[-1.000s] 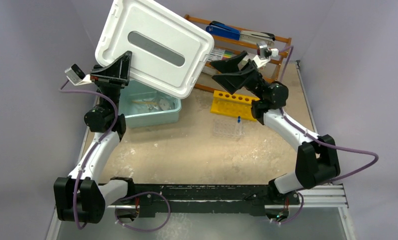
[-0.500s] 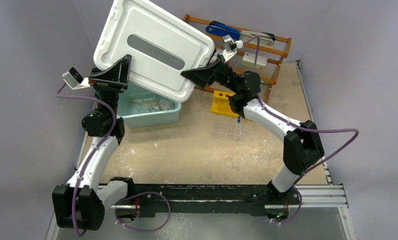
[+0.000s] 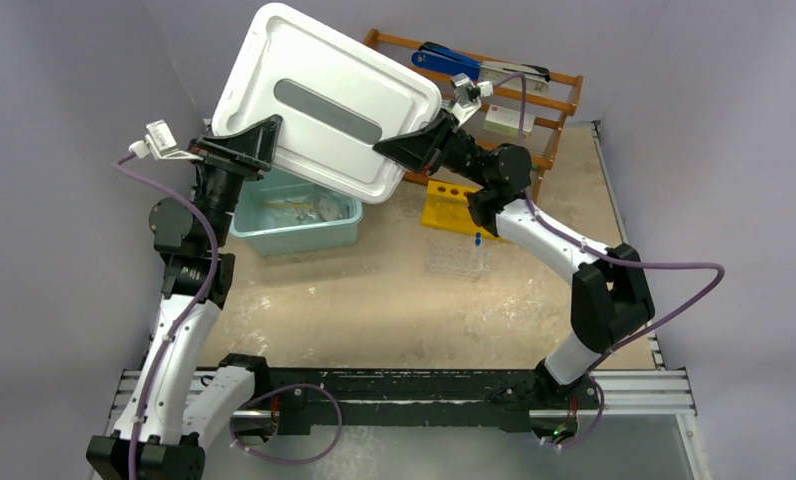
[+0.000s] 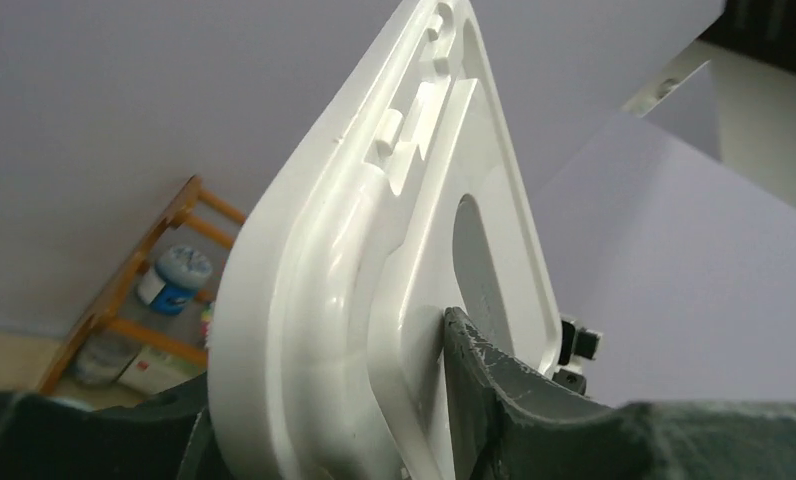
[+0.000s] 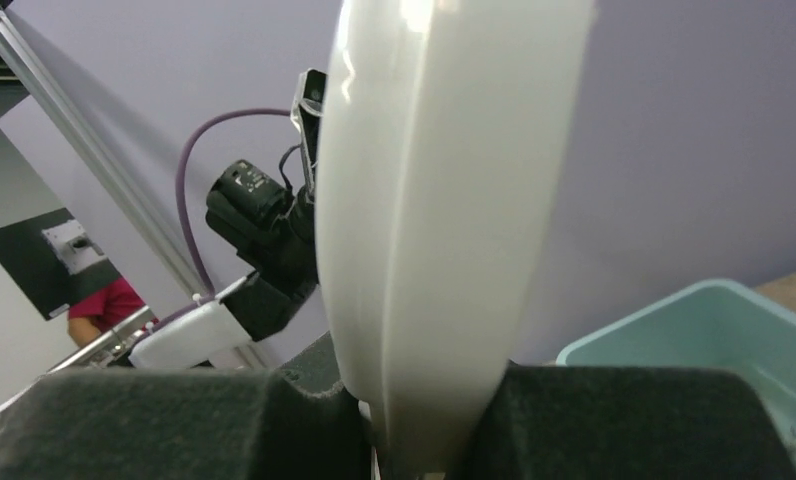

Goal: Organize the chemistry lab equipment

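Note:
The white lid [image 3: 329, 100] hangs tilted in the air above the teal bin [image 3: 299, 240]. My right gripper [image 3: 414, 150] is shut on its right edge, and the rim [image 5: 444, 200] is pinched between both pads in the right wrist view. My left gripper [image 3: 259, 145] straddles the lid's left rim [image 4: 324, 300]. One of its fingers [image 4: 514, 400] touches the underside; the other finger's contact is unclear. Small clear items [image 3: 309, 208] lie in the bin. The yellow holed rack [image 3: 454, 205] and the square transparent dish [image 3: 454, 258] sit on the table at centre right.
A wooden shelf rack [image 3: 549, 110] stands at the back right with a blue stapler [image 3: 444, 60] on top and coloured markers behind the lid. The right wrist view shows the left arm [image 5: 264, 240] just beyond the lid, and the bin's rim [image 5: 714, 330] below it.
My right gripper swung left from above the yellow rack to the lid's right edge and closed on it. The left gripper moved down, and the lid shifted slightly right.

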Robot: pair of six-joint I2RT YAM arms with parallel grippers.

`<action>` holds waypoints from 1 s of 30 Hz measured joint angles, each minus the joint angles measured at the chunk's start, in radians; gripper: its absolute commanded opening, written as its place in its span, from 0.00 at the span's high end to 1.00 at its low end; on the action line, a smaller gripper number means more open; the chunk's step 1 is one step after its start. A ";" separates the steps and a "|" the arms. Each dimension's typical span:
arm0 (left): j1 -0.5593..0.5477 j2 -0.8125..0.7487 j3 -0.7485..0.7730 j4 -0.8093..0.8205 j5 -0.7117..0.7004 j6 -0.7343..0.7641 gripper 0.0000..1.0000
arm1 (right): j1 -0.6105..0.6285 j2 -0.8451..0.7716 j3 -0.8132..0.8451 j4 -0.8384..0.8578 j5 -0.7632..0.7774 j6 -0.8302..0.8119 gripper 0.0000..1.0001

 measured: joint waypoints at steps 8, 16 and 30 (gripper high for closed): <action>-0.037 -0.092 0.037 -0.446 -0.142 0.195 0.47 | -0.123 0.019 -0.031 -0.007 -0.132 0.169 1.00; 0.022 -0.062 0.122 -0.722 -0.596 0.402 0.39 | -0.229 0.083 -0.027 0.002 -0.169 0.205 1.00; 0.023 0.031 0.175 -0.649 -0.161 0.412 0.36 | -0.126 0.336 0.209 -0.290 -0.199 0.150 1.00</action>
